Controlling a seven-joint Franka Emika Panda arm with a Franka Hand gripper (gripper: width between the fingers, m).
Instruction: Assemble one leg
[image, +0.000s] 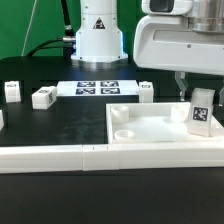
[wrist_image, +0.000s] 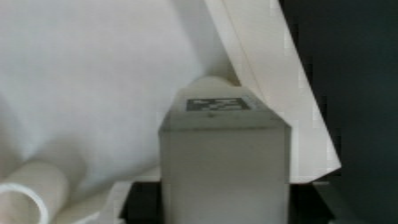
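My gripper (image: 200, 98) is shut on a leg (image: 201, 113), a small white peg with a black-and-white tag on its face. It holds the leg upright over the right part of the large flat white panel (image: 140, 130), near the panel's right edge. In the wrist view the leg (wrist_image: 224, 150) fills the middle between the two dark fingers (wrist_image: 146, 198), with a tag on its top end and the white panel (wrist_image: 89, 90) behind it. Four more legs lie on the black table at the exterior view's left and back: one leg (image: 12, 91), a second leg, a third leg (image: 44, 97) and a fourth leg (image: 146, 91).
The marker board (image: 97, 87) lies at the back of the table in front of the robot's white base (image: 98, 35). A long white rail (image: 90, 157) runs across the table just in front of the panel. The panel has round holes (image: 121, 113) near its corners.
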